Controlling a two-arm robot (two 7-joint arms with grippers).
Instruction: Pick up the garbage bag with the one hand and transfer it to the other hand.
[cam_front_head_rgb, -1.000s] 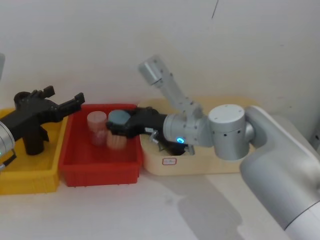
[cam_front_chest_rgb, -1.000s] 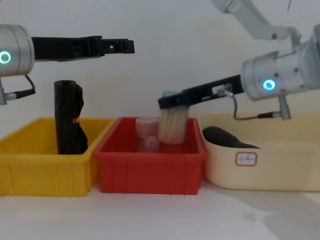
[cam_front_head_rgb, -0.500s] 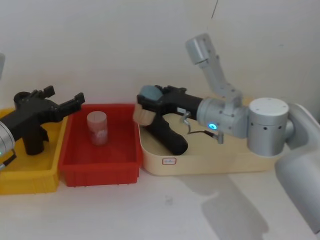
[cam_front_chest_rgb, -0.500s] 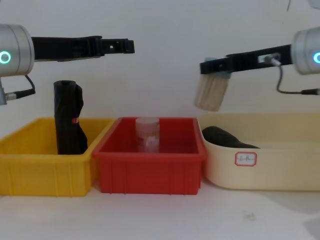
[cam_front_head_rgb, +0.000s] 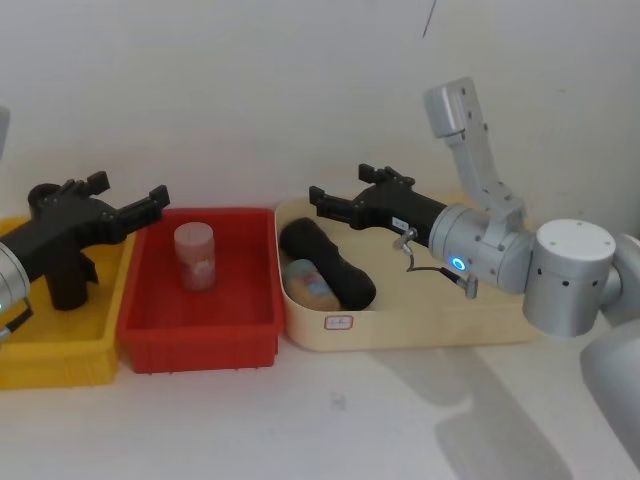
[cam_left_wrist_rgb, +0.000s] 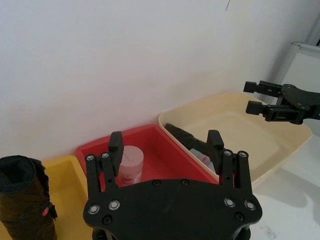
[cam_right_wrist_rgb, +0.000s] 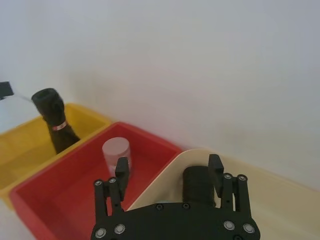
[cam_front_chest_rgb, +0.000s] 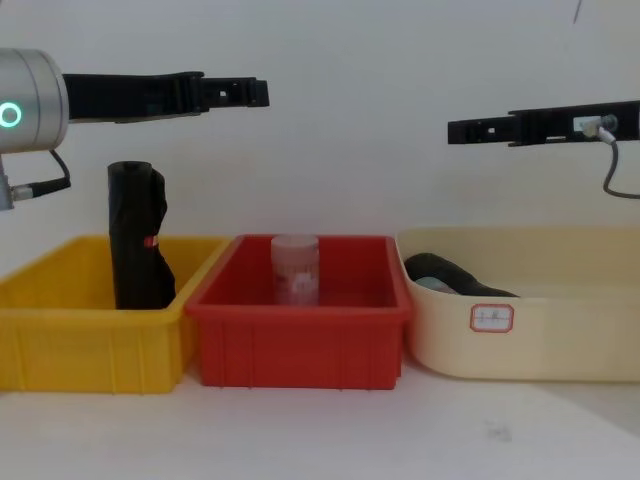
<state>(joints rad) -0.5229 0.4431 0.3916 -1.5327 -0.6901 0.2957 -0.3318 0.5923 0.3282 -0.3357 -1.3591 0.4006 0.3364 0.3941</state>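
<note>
Over on the right, inside the shallow cream plastic tub (cam_front_head_rgb: 400, 330), I can see the plain matte black roll of garbage bags (cam_front_head_rgb: 330, 262) lying on its side, slanted across the tub's left end. A small beige jar with a blue-grey lid (cam_front_head_rgb: 308, 283) lies right against it, on the side nearer the tub's front wall.

My right gripper (cam_front_head_rgb: 340, 190), the long black one with the small white label, hovers well above that end of the tub. Its fingers are spread apart and hold nothing, and it touches neither the bag nor the jar.

My left gripper (cam_front_head_rgb: 130, 187), the slim unlabelled black one on the arm with the green ring light, hangs high over the yellow plastic bin (cam_front_head_rgb: 50, 360). Its fingers are parted and empty as well, and the tips reach toward the red plastic crate (cam_front_head_rgb: 200, 335).

A second black roll with a small red mark (cam_front_chest_rgb: 135, 235) stands upright in the yellow bin. A clear jar with pinkish contents (cam_front_head_rgb: 194, 255) stands upright in the red crate, between the yellow bin and the tub.
</note>
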